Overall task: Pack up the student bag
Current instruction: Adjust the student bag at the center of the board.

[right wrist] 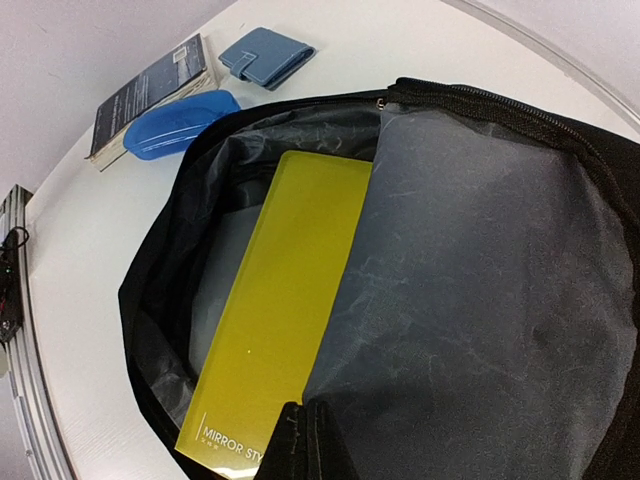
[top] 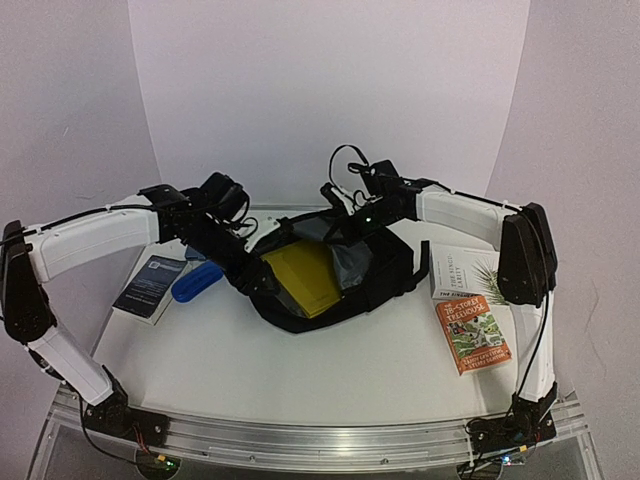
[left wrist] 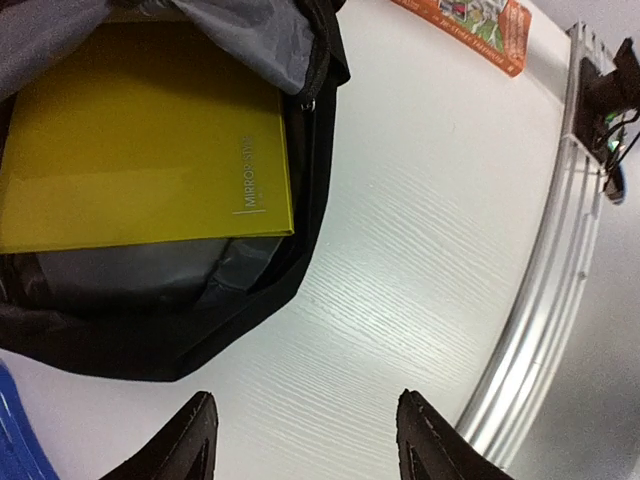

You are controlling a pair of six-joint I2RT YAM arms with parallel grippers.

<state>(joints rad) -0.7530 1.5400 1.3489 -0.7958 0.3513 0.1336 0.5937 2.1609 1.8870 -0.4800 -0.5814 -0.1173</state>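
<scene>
Fingers parted on left gripper (left wrist: 305, 402) (empty); right gripper (right wrist: 305, 425) shut.

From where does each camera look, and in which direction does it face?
Top external: above and behind, facing down on the table; left arm and right arm flank the student bag.
Left wrist: faces the bag's mouth past the left gripper, open.
Right wrist: looks into the bag over the right gripper, shut.
Shared: all three show the yellow book inside the bag.

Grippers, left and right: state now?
Left gripper: open, fingers apart, nothing between them.
Right gripper: shut above the student bag; any pinched fabric cannot be told.
</scene>
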